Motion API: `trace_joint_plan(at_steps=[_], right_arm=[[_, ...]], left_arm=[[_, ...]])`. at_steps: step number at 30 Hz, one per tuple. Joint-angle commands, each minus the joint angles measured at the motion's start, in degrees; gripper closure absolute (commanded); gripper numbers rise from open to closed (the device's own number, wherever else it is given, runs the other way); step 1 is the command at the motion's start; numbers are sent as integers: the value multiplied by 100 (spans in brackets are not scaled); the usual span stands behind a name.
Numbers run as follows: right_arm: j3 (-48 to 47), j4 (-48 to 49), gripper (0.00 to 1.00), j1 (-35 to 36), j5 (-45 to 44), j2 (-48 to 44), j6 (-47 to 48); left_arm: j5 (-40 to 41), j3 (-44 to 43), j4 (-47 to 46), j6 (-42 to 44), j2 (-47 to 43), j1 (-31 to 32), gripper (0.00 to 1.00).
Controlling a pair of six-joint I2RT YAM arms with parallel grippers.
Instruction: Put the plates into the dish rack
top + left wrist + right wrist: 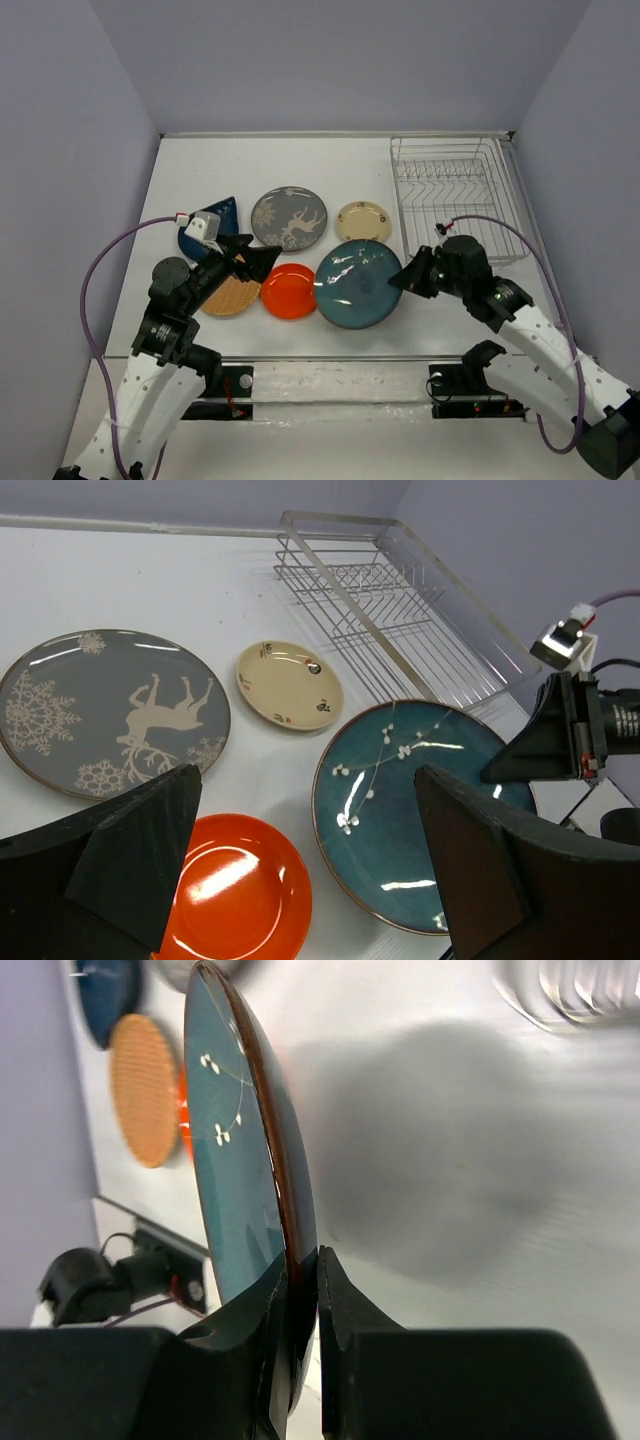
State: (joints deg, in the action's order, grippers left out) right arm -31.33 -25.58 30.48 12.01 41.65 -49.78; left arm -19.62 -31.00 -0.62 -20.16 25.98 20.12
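My right gripper [402, 279] [303, 1260] is shut on the right rim of the large teal plate [358, 285] [420, 810] [235, 1160], one finger above and one below it. The plate casts a broad shadow on the table. My left gripper [262, 262] [305, 773] hangs open above the gap between the orange-red plate [289, 291] [235, 890] and the grey deer one, holding nothing. The grey deer plate [289, 219] [110, 710], the small cream plate [363, 221] [290, 685], the tan waffle plate [232, 295] and the dark blue leaf plate [222, 215] lie flat. The wire dish rack [455, 195] [370, 600] stands at the back right with nothing in it.
Grey walls close in the table on the left, back and right. The rack sits right against the right wall. The left arm's body covers part of the tan and blue plates in the top view. A clear strip runs along the near table edge [330, 358].
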Motion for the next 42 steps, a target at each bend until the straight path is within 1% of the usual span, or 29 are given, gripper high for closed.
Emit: trace_joint_plan(at_steps=[1, 3, 4, 5, 6, 7, 8, 10, 11, 14, 15, 16, 17, 18, 19, 22, 23, 25, 26, 28, 30, 32, 35, 38, 42], right_arm=[[-1635, 1311, 93, 46, 401, 272, 494], [-2146, 1153, 93, 46, -56, 449, 888], [-2645, 1004, 93, 46, -319, 536, 1056], [-2894, 916, 93, 46, -949, 764, 1415], [-3131, 819, 93, 46, -1312, 905, 1592], [-3595, 644, 93, 46, -1698, 1054, 1794], [-3817, 555, 93, -15, -2355, 1352, 2153], [-4213, 432, 93, -147, -2982, 1617, 2498], [-4536, 431, 93, -382, -3516, 1801, 2778], [-5134, 466, 93, -893, -4012, 2022, 3061], [-5259, 501, 93, -1103, -4066, 2144, 3201], [-5365, 597, 93, -1488, -4118, 2207, 3272], [-5470, 685, 93, -1675, -4145, 2277, 3342], [-5611, 782, 93, -1807, -4232, 2338, 3630], [-5638, 1122, 93, -2018, -4346, 2461, 3816], [-5857, 1591, 93, -2405, -4479, 2734, 4484], [-5902, 1652, 93, -2676, -4384, 2900, 4599], [-5876, 1932, 93, -2959, -4190, 3042, 4914], [-5797, 2117, 93, -3212, -4059, 3155, 5412], [-5709, 2321, 93, -3503, -4031, 3305, 5610], [-5691, 2321, 93, -3898, -3698, 3437, 5672], [-5743, 2382, 93, -4040, -3575, 3516, 5786], [-6015, 2400, 93, -4146, -3495, 3788, 6181], [-6227, 2400, 93, -4147, -3311, 4148, 6567], [-6298, 2348, 93, -4147, -3047, 4404, 6753]], left_arm=[[1, -116, -281, -32, -171, -34, 1], [10, -143, -263, -14, -189, -34, 1], [10, -134, -254, -14, -216, -8, 1], [10, -143, -245, 3, -277, 27, 1], [28, -151, -228, 12, -295, 62, 1], [72, -143, -219, 21, -330, 149, 1], [98, -160, -184, 47, -391, 211, 1], [168, -152, -140, 65, -444, 412, 1], [186, -160, -96, 83, -497, 483, 1], [300, -160, 9, 100, -593, 764, 1], [327, -178, 18, 109, -620, 835, 1], [370, -169, 27, 118, -681, 905, 1], [397, -169, 53, 118, -716, 1054, 1], [423, -178, 54, 118, -743, 1125, 1], [493, -178, 54, 127, -769, 1195, 1], [669, -178, 202, 144, -866, 1459, 1], [713, -178, 229, 153, -936, 1529, 1], [810, -187, 273, 162, -998, 1670, 1], [845, -187, 291, 162, -1050, 1714, 1], [959, -195, 265, 162, -1077, 1776, 1], [1065, -230, 256, 179, -1095, 1785, 1], [1223, -231, 299, 197, -1173, 1855, 1], [1232, -213, 405, 188, -1183, 2004, 1], [1241, -222, 396, 206, -1148, 2092, 1], [1311, -231, 440, 206, -1113, 2093, 1]])
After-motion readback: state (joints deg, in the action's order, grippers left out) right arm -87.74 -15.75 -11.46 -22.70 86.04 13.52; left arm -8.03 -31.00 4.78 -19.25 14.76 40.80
